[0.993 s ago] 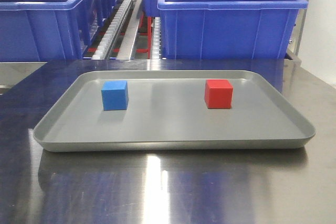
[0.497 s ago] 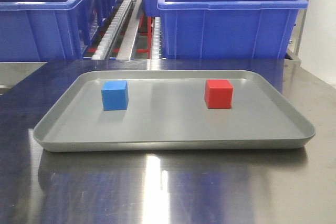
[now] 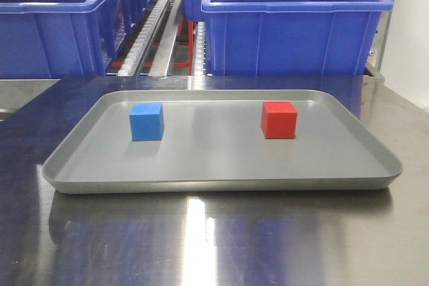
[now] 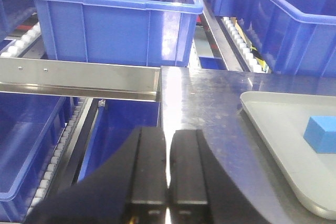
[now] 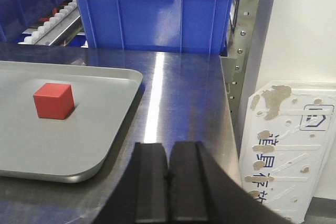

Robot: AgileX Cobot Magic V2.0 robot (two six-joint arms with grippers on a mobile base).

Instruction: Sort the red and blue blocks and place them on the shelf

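On the grey tray [image 3: 221,184]: blue block [image 3: 147,121] and red block [image 3: 279,119], well apart. Left gripper [image 4: 168,141] and right gripper [image 5: 168,167] are pinched closed, empty. We judge that unopened jaws would shove the blocks rather than grasp them.

My left gripper [image 4: 168,142] points forward and slightly downward, its two black fingers [image 4: 149,163] pressed flat together with nothing between them, over the left edge of the tabletop [image 4: 210,103]. My right gripper [image 5: 168,156] looks the same, with its black fingers [image 5: 186,174] closed together and empty, near the tabletop's right edge.
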